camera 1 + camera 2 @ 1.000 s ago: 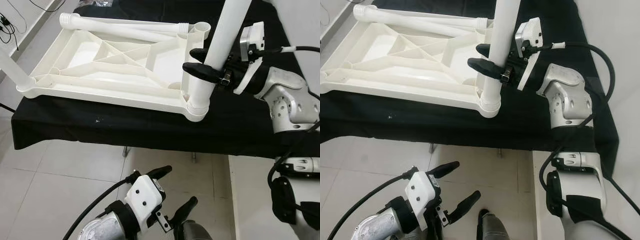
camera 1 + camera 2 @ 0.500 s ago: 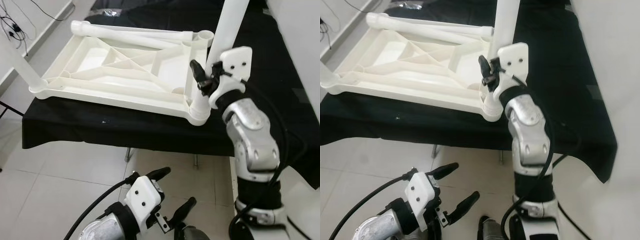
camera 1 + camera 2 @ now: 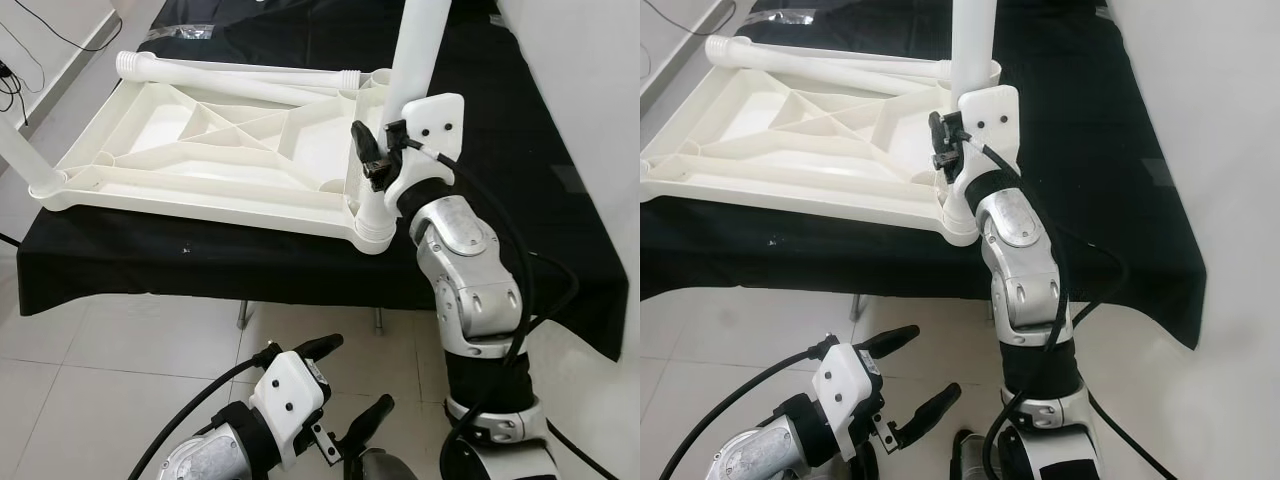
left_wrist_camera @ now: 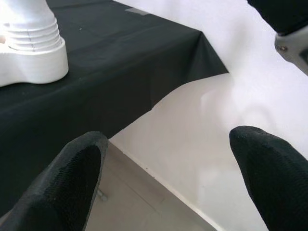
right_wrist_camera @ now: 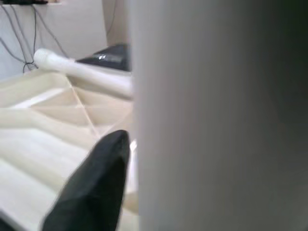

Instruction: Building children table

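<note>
Lay upside down on the black-draped counter (image 3: 520, 130): white ribbed plastic tabletop (image 3: 215, 150). Stood upright in its near right corner socket: white tubular plastic leg (image 3: 405, 95), clenched by right tool (image 3: 372, 160). Hung low before the counter, over pale floor tiles (image 3: 110, 350): left tool (image 3: 345, 385), fingers spread, grasping nothing.

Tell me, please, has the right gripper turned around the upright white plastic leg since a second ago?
Yes. The right gripper swung from the leg's right side toward its near side, judged against the white tabletop.

Right gripper (image 3: 943, 148) clamps upright table leg (image 3: 970, 60) at tabletop (image 3: 790, 150) corner.
</note>
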Available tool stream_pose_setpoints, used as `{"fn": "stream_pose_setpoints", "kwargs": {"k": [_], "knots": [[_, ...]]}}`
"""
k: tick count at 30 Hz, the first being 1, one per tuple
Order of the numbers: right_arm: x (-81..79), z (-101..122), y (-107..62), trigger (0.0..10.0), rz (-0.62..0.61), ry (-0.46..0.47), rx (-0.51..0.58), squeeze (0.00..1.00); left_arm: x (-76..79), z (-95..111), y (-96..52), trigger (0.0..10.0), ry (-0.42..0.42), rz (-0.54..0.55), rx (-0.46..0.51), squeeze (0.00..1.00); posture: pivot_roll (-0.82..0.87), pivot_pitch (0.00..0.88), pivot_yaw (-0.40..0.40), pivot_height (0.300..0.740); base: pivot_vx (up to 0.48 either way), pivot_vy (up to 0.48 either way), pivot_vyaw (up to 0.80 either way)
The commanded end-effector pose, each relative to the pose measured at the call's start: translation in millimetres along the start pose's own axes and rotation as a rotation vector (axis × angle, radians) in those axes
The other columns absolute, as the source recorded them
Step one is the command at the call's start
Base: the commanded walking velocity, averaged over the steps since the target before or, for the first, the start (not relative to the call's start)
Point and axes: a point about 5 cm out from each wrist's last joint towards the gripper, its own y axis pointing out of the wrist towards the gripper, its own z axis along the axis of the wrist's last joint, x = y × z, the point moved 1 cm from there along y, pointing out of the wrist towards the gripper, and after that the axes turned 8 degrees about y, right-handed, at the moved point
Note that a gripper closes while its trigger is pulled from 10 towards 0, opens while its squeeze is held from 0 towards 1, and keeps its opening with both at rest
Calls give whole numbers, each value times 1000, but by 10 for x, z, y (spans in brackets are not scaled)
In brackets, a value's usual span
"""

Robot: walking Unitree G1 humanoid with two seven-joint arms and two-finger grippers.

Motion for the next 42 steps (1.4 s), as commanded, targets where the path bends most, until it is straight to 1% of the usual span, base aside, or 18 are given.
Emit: {"fn": "stream_pose_setpoints", "kwargs": {"k": [1,5,6,7,8,10,11,12,14,16,20,21,26,29,30,31,32,42], "knots": [[-92,28,27,10000,73,35,8,1000,32,-48,-16,10000,1,-13,-24,0,44,284,-16,740,0,0,0],[-109,89,45,10000,132,43,34,1000,32,-42,-9,10000,1,-11,-22,0,41,287,-21,740,0,0,0],[-135,124,55,10000,204,65,47,345,31,-40,-6,10000,0,-9,-21,0,40,292,-26,740,0,0,0],[-173,157,53,10000,287,90,55,0,30,-37,-3,10000,0,-6,-19,0,38,294,-27,740,0,0,0],[-173,157,53,10000,287,90,55,0,30,-37,-3,10000,0,-6,-19,0,38,294,-27,740,0,0,0],[-212,190,36,10000,418,108,59,0,29,-34,3,10000,-2,-3,-17,0,35,296,-28,740,0,0,0],[-208,192,30,10000,462,92,57,0,30,-32,5,10000,-3,-3,-16,0,36,296,-28,740,0,0,0],[-208,192,30,10000,462,92,57,0,30,-32,5,10000,-3,-3,-16,0,36,296,-28,740,0,0,0],[-118,197,47,10000,564,75,39,0,31,-29,7,10000,-4,-4,-13,0,39,298,-28,740,0,0,0],[-80,204,58,10000,579,76,36,0,30,-28,6,10000,-4,-4,-13,0,39,298,-28,740,0,0,0],[-23,224,33,10000,732,54,12,0,28,-26,0,10000,-6,-3,-12,0,41,302,-25,740,0,0,0],[-23,224,33,10000,732,54,12,0,28,-26,0,10000,-6,-3,-12,0,41,302,-25,740,0,0,0],[136,273,116,10000,769,39,14,0,23,-20,-6,10000,-7,-4,-14,0,58,311,-18,740,0,0,0],[172,286,150,10000,776,38,18,0,17,-19,-7,10000,-7,-4,-14,0,68,313,-13,740,0,0,0],[187,293,159,4627,787,42,20,0,15,-18,-6,10000,-8,-6,-15,0,70,314,-9,740,0,0,0],[196,297,163,4627,795,46,21,0,14,-17,-6,10000,-8,-7,-15,0,70,314,-9,740,0,0,0],[205,295,160,0,804,50,20,0,15,-17,-6,10000,-9,-8,-15,0,70,314,-9,740,0,0,0],[282,259,139,0,837,54,5,0,11,-17,-7,10000,-8,-8,-16,0,75,316,-5,740,0,0,0]]}}
